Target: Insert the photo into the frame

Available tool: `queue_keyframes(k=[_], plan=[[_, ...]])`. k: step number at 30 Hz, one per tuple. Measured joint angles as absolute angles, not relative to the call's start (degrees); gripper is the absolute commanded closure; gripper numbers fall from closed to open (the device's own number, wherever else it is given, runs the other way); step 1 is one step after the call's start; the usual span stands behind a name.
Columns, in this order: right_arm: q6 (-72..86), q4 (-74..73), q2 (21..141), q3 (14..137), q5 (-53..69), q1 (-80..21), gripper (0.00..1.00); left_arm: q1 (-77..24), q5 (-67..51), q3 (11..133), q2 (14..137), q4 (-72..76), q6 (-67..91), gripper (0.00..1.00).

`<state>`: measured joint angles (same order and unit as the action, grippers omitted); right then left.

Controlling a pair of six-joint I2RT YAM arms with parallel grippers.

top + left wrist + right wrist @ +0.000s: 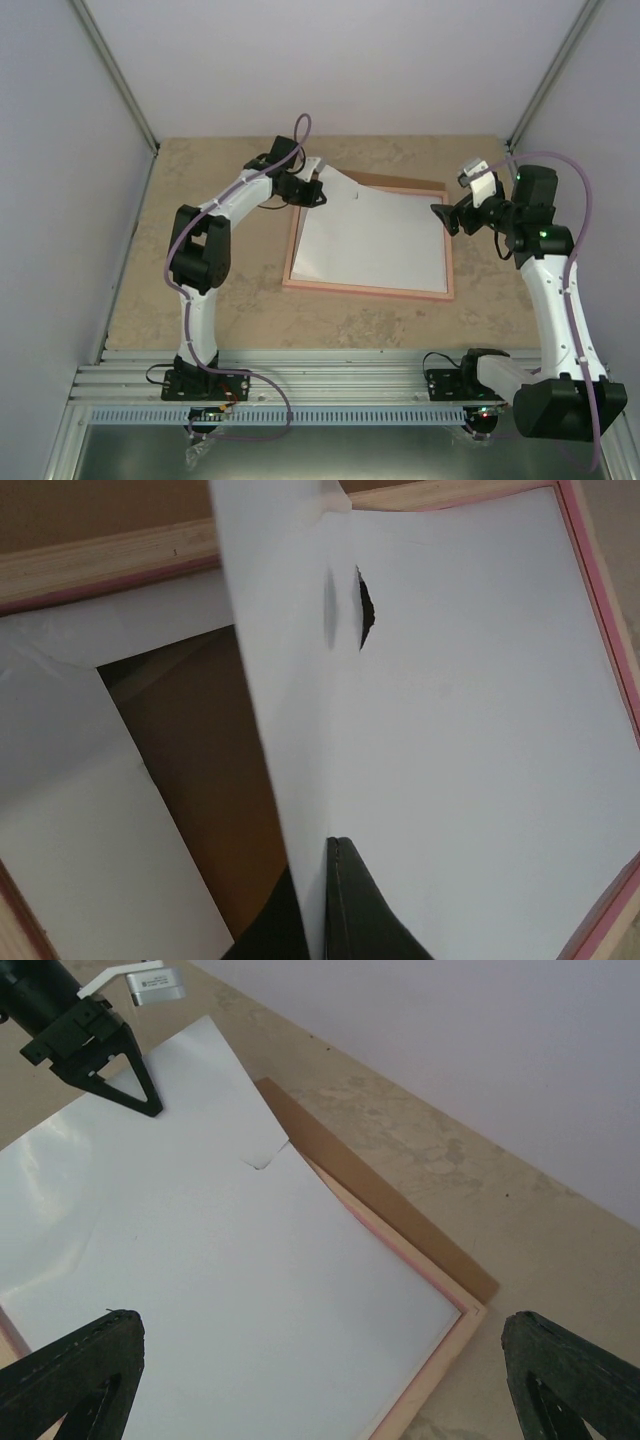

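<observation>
1. Worktop (200, 310): beige stone-look, carries everything.
2. Frame (365, 291): pink, lying flat mid-worktop. A brown board (400, 1220) shows along its far edge.
3. Photo (370, 240): white back up, lying inside the frame, far-left corner lifted and creased.
4. Left fingers (350, 910): pressed together, pinching that raised corner.
5. Right fingers (75, 1375): spread wide over the frame's right edge, holding nothing.

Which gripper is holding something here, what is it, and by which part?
The left gripper pinches the photo by its left edge near the raised far corner. The right gripper is open, holding nothing.
</observation>
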<state>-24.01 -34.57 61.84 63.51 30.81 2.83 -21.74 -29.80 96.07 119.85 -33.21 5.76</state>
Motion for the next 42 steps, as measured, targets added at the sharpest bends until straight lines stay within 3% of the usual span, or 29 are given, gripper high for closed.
queue_keyframes(k=[39, 42], plan=[[-32.05, -41.69, 68.82, 59.51, 33.78, 7.64, 0.06, -21.96, -29.93, 93.82, 120.05, -30.81, 7.97, 1.00], [-32.05, -41.69, 69.06, 59.51, 33.87, 7.64, 0.06, -22.17, -29.67, 93.73, 120.05, -30.02, 8.80, 0.90]])
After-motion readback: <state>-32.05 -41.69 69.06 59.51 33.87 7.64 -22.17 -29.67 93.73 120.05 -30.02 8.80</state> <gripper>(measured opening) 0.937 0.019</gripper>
